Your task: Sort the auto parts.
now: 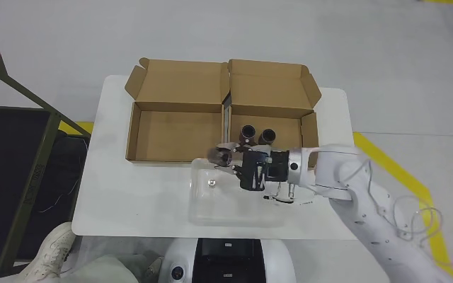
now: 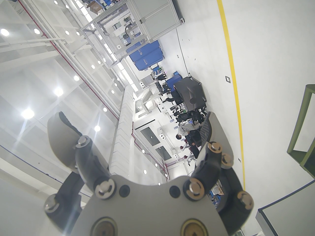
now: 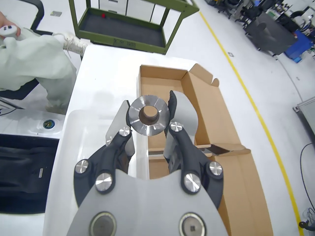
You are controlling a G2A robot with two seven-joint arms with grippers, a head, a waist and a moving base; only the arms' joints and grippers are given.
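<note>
Steel bushing (image 3: 149, 115) gripped tight in right claw (image 3: 149, 101) over clear tray (image 1: 233, 210) edge; left claw (image 2: 134, 121) gapes wide, empty.

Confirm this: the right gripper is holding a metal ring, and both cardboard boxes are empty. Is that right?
Not quite: only the left box is empty. The top view shows two dark round parts lying in the right box. The right gripper is indeed holding the metal ring.
</note>
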